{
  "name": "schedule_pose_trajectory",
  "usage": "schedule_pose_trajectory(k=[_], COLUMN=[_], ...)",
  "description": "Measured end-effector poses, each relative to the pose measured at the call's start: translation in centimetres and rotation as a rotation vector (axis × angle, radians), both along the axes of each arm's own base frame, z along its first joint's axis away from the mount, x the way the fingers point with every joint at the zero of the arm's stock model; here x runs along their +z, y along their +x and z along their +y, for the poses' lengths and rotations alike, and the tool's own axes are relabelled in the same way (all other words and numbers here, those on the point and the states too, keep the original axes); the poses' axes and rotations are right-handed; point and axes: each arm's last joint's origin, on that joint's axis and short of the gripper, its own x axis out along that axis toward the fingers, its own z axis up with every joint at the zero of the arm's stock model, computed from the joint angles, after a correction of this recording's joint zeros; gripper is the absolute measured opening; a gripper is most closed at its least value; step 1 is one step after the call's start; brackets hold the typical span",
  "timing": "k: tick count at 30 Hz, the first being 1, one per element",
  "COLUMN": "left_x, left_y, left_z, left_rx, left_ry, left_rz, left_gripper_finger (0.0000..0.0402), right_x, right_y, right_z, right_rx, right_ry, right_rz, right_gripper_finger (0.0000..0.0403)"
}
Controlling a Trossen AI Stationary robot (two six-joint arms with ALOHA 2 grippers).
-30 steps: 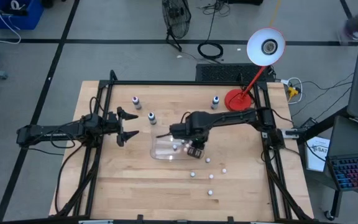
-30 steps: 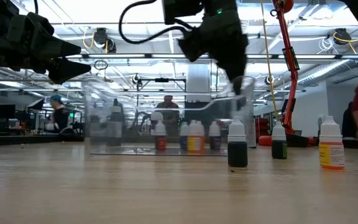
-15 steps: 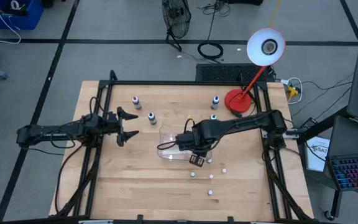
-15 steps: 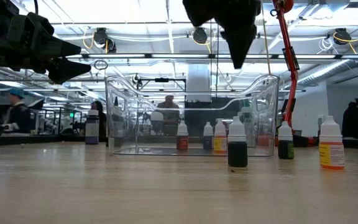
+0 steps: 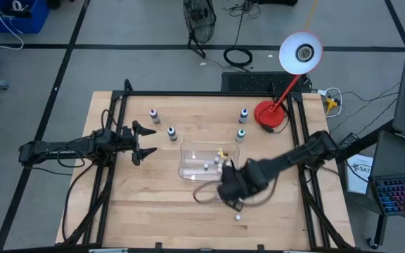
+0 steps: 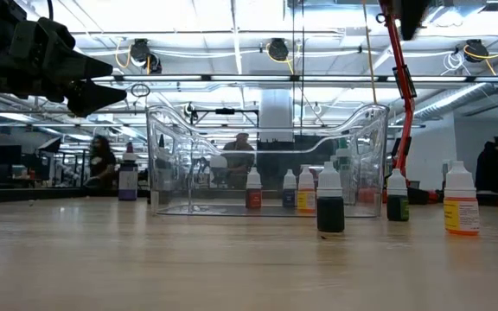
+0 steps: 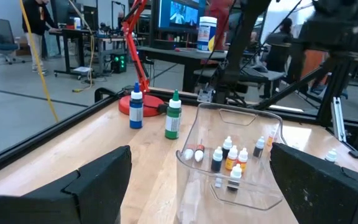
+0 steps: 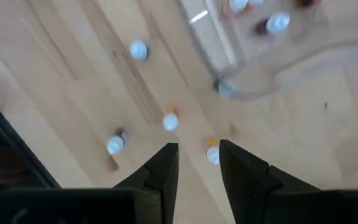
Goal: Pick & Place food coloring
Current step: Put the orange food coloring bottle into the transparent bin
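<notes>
Food coloring (image 5: 206,166): several bottles sitting in clear tray (image 5: 188,171); right gripper (image 5: 232,199), having left it, hovering nearly closed and empty over loose tabletop (image 5: 153,211) bottles; left gripper (image 5: 145,142) waiting, spread wide.

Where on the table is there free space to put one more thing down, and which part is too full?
Free: the front-left table below the left gripper, and the back middle between the bottles and. Crowded: around the clear tray, holding several bottles, and the loose bottles under the right gripper.
</notes>
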Motion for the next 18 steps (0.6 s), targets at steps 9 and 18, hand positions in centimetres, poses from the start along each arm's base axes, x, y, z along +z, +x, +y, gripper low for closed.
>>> schedule_pose_trajectory(k=[9, 18], left_x=[0.0, 0.0], left_y=[0.0, 0.0], left_z=[0.0, 0.0], left_rx=[0.0, 0.0], left_ry=[0.0, 0.0], left_rz=[0.0, 0.0], left_gripper_finger=[0.0379, 0.0379], right_x=[-4.9, -9.5], right_y=[-3.6, -5.0], right_z=[3.6, 2.6], right_rx=[0.019, -0.025], right_ry=[-0.165, -0.205], right_rz=[0.12, 0.232], right_gripper_finger=[0.0105, 0.0147])
